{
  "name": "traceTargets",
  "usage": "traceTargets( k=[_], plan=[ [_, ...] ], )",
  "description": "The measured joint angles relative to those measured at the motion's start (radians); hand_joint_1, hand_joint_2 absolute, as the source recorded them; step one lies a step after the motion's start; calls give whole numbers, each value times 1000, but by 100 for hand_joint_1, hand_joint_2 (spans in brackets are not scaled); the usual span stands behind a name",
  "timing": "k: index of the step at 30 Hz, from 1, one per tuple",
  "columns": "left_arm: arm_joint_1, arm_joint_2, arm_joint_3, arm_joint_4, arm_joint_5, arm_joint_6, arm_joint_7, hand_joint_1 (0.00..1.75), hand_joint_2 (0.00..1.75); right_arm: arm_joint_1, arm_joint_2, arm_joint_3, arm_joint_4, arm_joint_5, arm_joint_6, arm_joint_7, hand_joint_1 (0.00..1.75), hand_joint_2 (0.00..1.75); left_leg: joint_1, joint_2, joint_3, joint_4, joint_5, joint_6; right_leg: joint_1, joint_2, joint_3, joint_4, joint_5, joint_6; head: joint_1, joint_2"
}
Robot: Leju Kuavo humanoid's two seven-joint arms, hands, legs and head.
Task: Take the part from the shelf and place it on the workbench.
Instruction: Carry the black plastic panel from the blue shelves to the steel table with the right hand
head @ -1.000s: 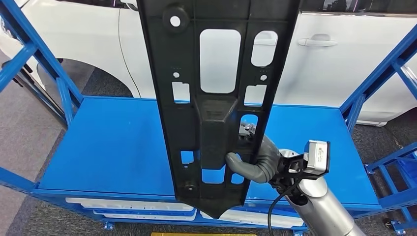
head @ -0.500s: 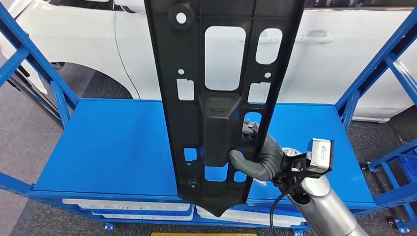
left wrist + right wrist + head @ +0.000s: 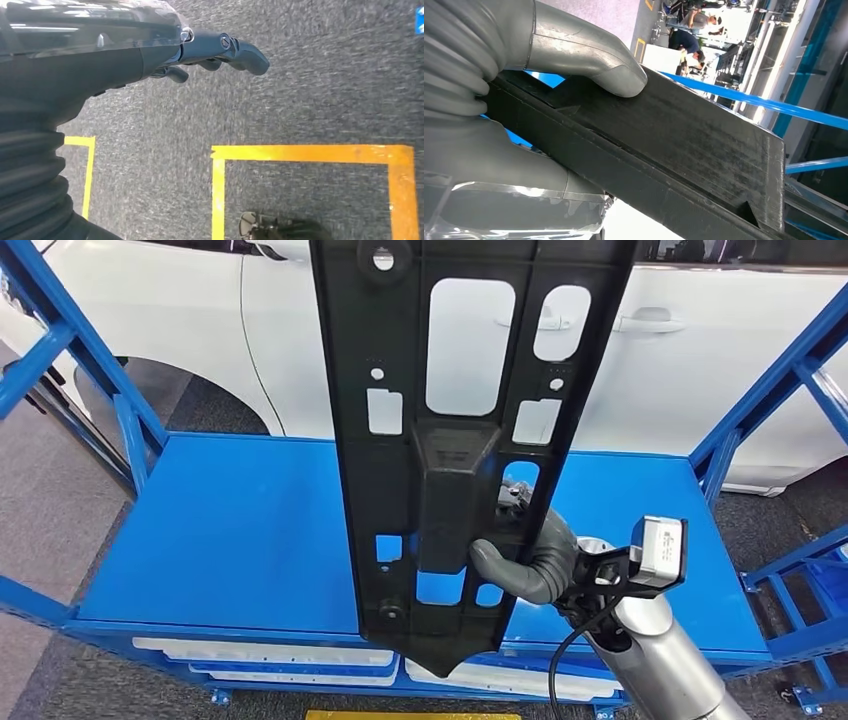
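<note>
Part position: long black part [image 3: 455, 440] held up above the blue surface [image 3: 230, 530], between the head camera and the white car [image 3: 700, 370]; lower tip hanging just past the surface's near edge, upper end cut off by the top of the head view.
Long axis: close to upright, leaning slightly, upper end tipped toward the right; narrow pointed tip down, wider end with large cut-outs up.
Facing: ribbed, boxed side turned toward the head camera.
Right hand: right hand [image 3: 530, 565] clamped on the part low down, near 1 side; thumb [image 3: 609, 70] pressed flat on a face of the part in the right wrist view, fingers wrapped behind it.
Left hand: left hand [image 3: 220, 50] hanging over the grey floor [image 3: 310, 100] with yellow tape lines [image 3: 305, 152]; fingers loosely extended, holding nothing.
Risk, swing: gripped by 1 hand far below the middle, so likely top-heavy; could pivot in the grasp and topple sideways.
Risk, collision: tall upper end near the blue frame posts [image 3: 770, 390] and the car; could strike either during lowering.
Risk, placement: tip-first contact could skid off the near edge.
</note>
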Motion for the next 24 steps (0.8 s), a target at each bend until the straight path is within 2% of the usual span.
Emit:
traceTargets(
  k=[2, 3, 4, 5, 7, 8, 9, 11, 13, 14, 16, 17, 18, 19, 20, 21, 23, 24],
  plan=[
    [-1, 0, 0, 0, -1, 0, -1, 0, 175, 4, -3, -2, 0, 0, 0, -1, 171, 175, -1, 1, -5, 2, 4, 4, -4, 0, -56, 134, -73, 9, 0, 0],
    [-1, 0, 0, 0, -1, -1, -1, 0, 175, 7, -4, -3, 0, 0, 0, -1, 171, 175, -1, 1, -9, 4, 4, 4, -6, -1, -77, 186, -92, 11, 0, 0],
    [0, 0, 0, 0, 0, -1, -1, 0, 175, 10, -5, -3, 0, 0, 0, -1, 171, 175, -2, 1, -12, 7, 5, 4, -7, -1, -82, 205, -92, 12, 0, 0],
    [0, 0, 0, 0, 0, -1, -1, 0, 175, 11, -6, -3, 1, 0, 1, -1, 171, 175, -2, 1, -15, 9, 5, 3, -8, -1, -66, 181, -72, 12, 0, 0],
    [-1, 0, 0, 0, 1, -1, -1, 0, 175, 9, -6, -6, 1, 0, 2, -1, 171, 175, -2, 0, -18, 13, 7, 1, -8, -1, 7, 47, -10, 5, 0, 0],
    [-1, 0, 0, 0, 1, -1, -1, 0, 175, 8, -6, -7, 1, 0, 2, -1, 171, 175, -3, -1, -20, 14, 9, -3, -6, -1, 39, -17, 14, 1, 0, 0],
    [-2, 0, 0, 0, 1, -1, -1, 0, 175, 6, -6, -9, 1, 0, 3, -2, 171, 175, -5, -1, -22, 15, 12, -8, -3, 0, 58, -58, 28, -4, 0, 0],
    [-2, 0, 0, 0, 1, -1, -1, 0, 175, 5, -6, -10, 0, 1, 6, -5, 171, 175, -6, -1, -28, 14, 20, -20, 2, 0, 61, -75, 36, -12, 0, 0],
    [-2, 0, 0, 0, 2, -1, -1, 0, 175, 6, -6, -11, 0, 3, 12, -8, 171, 175, -6, -2, -33, 17, 17, -32, -2, -2, 55, -82, 49, -25, 0, 0],
    [-1, 0, 0, 0, 2, -1, -1, 0, 175, 6, -5, -11, 0, 4, 15, -9, 171, 175, -6, -2, -41, 36, -4, -36, -4, -5, 50, -87, 57, -33, 0, 0],
    [-2, 2, 0, 0, 2, -1, -2, 0, 175, 6, -1, -12, 0, 6, 22, -11, 171, 175, -5, -2, -74, 132, -83, -42, -6, -9, 35, -92, 74, -44, 0, 0],
    [-2, 3, 0, 0, 2, -1, -2, 0, 175, 6, 0, -13, 0, 7, 24, -12, 171, 175, -4, -2, -95, 201, -127, -45, -5, -9, 24, -91, 82, -46, 0, 0],
    [-2, 4, 0, 0, 2, -1, -2, 0, 175, 6, 2, -13, 0, 9, 26, -11, 171, 175, -4, -2, -108, 259, -157, -48, -3, -9, 13, -90, 90, -46, 0, 0],
    [-2, 4, 0, 0, 2, -1, -2, 0, 175, 6, 3, -14, 0, 10, 28, -10, 171, 175, -4, -2, -108, 290, -172, -49, -2, -9, 2, -89, 98, -46, 0, 0],
    [-2, 5, 0, 0, 2, -1, -1, 0, 175, 5, 4, -15, 0, 11, 29, -8, 171, 175, -4, -2, -88, 280, -169, -49, -2, -9, -10, -86, 106, -44, 0, 0],
    [-3, 5, 0, 0, 2, -1, -1, 0, 175, 3, 6, -17, -1, 11, 29, -5, 171, 175, -4, -2, -46, 228, -150, -48, -1, -9, -20, -84, 113, -42, 0, 0],
    [-7, 7, 0, 0, 3, 0, -1, 0, 175, -2, 8, -21, -3, 10, 28, 2, 171, 175, -6, -2, 52, 78, -110, -41, 0, -9, -38, -77, 127, -34, 0, 0],
    [-9, 7, 0, 0, 3, 0, -1, 0, 175, -5, 9, -23, -5, 8, 28, 6, 171, 175, -7, -3, 81, 26, -97, -36, 0, -9, -43, -75, 135, -28, 0, 0]
  ],
)
